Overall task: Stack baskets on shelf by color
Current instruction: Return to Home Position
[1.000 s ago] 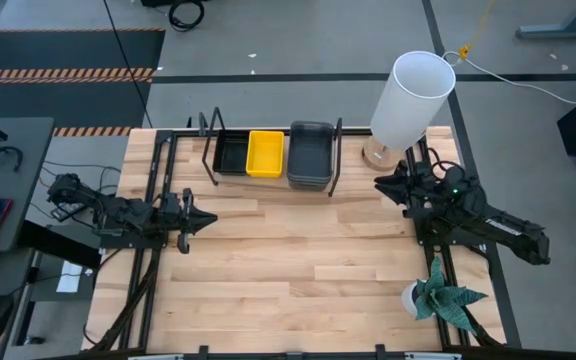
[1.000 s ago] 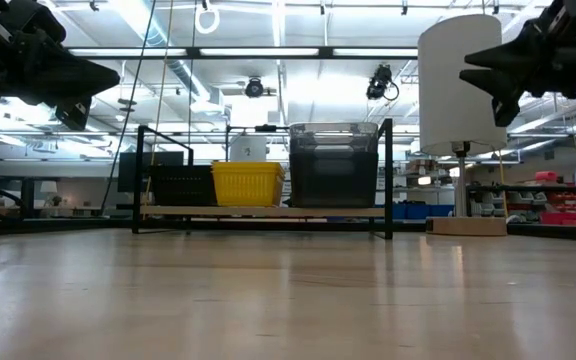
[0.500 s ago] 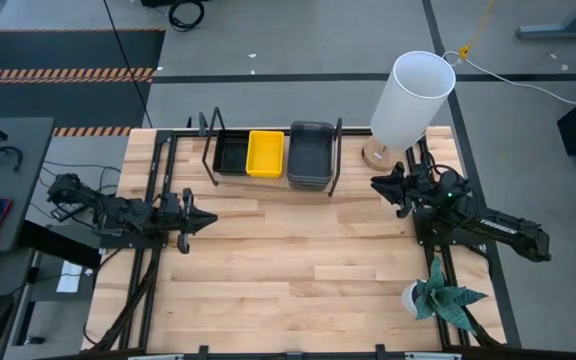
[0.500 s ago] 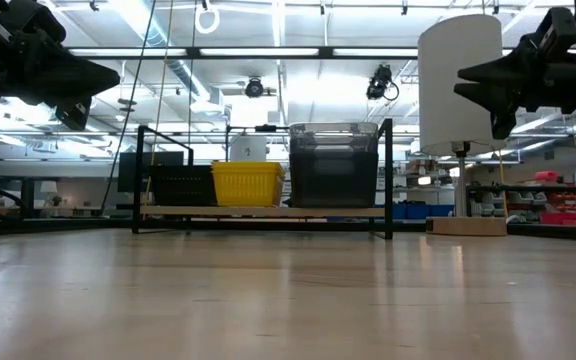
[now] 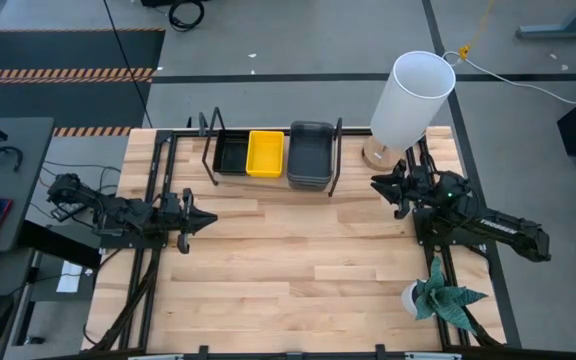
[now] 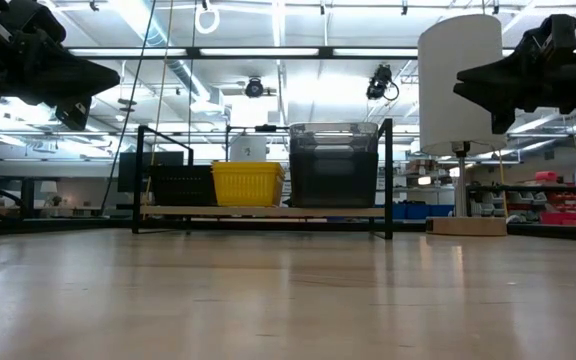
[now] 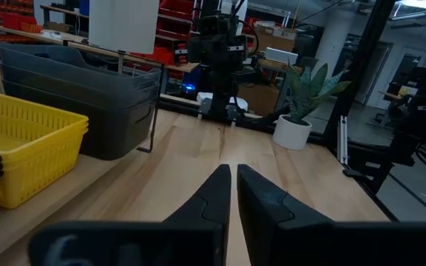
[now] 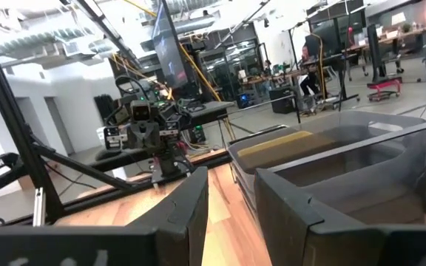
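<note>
On the shelf (image 6: 263,211) at the table's far edge stand, from left to right, a black basket (image 5: 230,154), a yellow basket (image 5: 265,152) and a taller stack of dark grey baskets (image 5: 310,153), all resting on their bottoms on the light-wood board. My left gripper (image 5: 211,218) hovers level near the table's left side, in front of the shelf, shut and holding nothing. To the right of the shelf, my right gripper (image 5: 375,182) floats level above the table. It is open, with nothing between its fingers (image 8: 191,199). In its wrist view the grey stack (image 8: 346,162) is close by.
A tall white cylinder lamp (image 5: 413,100) stands on a wooden base at the far right corner, just behind my right gripper. A small potted plant (image 5: 438,300) sits near the right front corner. Bare wooden tabletop (image 5: 298,260) spreads between the arms and in front of the shelf.
My right gripper has sunk a little, shifted slightly toward the shelf and rolled about its own axis, coming from tipped to nearly level. Its finger gap looks the same. The baskets have not moved.
</note>
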Controlling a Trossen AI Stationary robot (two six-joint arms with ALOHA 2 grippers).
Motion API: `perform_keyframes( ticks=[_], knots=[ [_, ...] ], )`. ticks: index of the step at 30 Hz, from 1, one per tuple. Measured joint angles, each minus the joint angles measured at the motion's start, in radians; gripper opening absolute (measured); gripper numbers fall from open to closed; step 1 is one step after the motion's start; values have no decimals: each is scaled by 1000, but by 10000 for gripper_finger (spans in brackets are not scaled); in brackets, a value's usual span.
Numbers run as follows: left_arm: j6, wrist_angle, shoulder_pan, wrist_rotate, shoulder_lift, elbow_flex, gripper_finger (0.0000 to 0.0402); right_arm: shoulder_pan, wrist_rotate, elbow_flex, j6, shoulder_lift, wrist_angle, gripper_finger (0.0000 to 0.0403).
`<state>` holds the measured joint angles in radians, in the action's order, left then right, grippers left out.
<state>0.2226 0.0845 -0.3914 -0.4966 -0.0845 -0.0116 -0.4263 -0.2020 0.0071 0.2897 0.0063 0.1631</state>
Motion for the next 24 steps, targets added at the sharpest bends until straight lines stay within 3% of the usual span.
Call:
perform_keyframes(
  ticks=[24],
  knots=[
    [0,0,0,0,0,0,33,0,-1,1,-1,0,0,116]
  ],
)
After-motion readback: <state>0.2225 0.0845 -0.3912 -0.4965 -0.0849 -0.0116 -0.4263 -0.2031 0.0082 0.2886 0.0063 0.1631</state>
